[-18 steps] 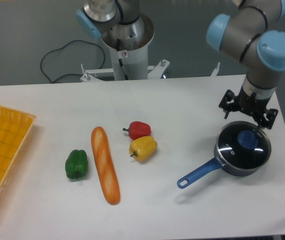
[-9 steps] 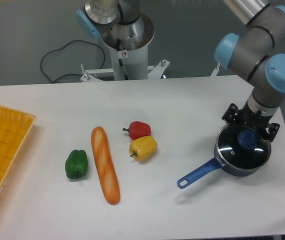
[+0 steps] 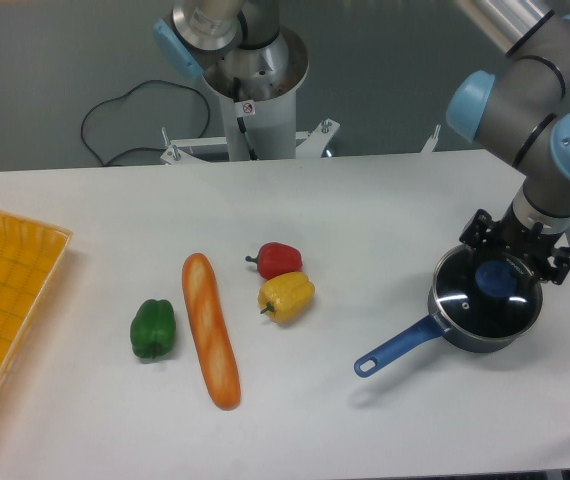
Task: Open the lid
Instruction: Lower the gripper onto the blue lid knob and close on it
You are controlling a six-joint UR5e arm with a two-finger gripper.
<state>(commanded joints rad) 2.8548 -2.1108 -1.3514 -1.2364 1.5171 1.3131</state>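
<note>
Lid [image 3: 487,296] seated on saucepan [image 3: 473,322], white table [image 3: 365,200], grey wall behind, tool [image 3: 517,256] spread open just above blue knob [image 3: 494,279]

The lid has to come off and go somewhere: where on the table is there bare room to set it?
Bare white table lies between the red pepper and the dark saucepan, and along the front edge right of the long baguette. It is crowded around the yellow pepper and green pepper. The gripper hangs over the glass lid.
</note>
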